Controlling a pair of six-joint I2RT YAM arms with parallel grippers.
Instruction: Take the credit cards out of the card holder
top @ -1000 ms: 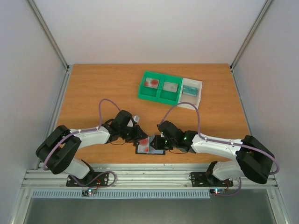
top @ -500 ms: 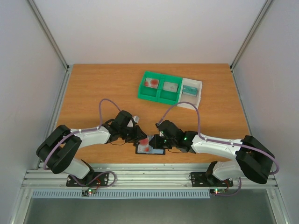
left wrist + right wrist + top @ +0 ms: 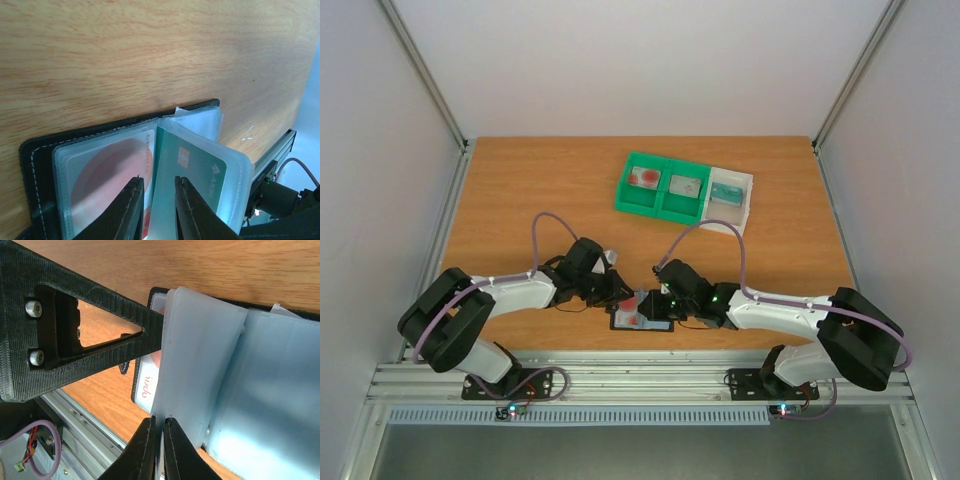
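The black card holder [image 3: 642, 320] lies open near the table's front edge, between both grippers. In the left wrist view its left sleeve holds a whitish card with red marks [image 3: 105, 175], and a raised clear sleeve holds a teal card [image 3: 200, 170]. My left gripper [image 3: 157, 182] is open, its jaws on either side of the teal card's sleeve edge. My right gripper [image 3: 158, 421] is shut on the edge of a pale plastic sleeve [image 3: 200, 365] of the card holder and holds that page up. The left gripper's finger [image 3: 90, 330] crosses the right wrist view.
A green compartment tray [image 3: 663, 207] stands at the back right with a red-marked card [image 3: 645, 178] and a greyish card [image 3: 685, 185] in it. A white tray [image 3: 744, 212] beside it holds a teal card [image 3: 725, 191]. The metal rail [image 3: 640, 380] runs close in front of the holder.
Both grippers stay at the card holder. The left gripper has edged slightly back and left, and the right one slightly left; the holder has not shifted.
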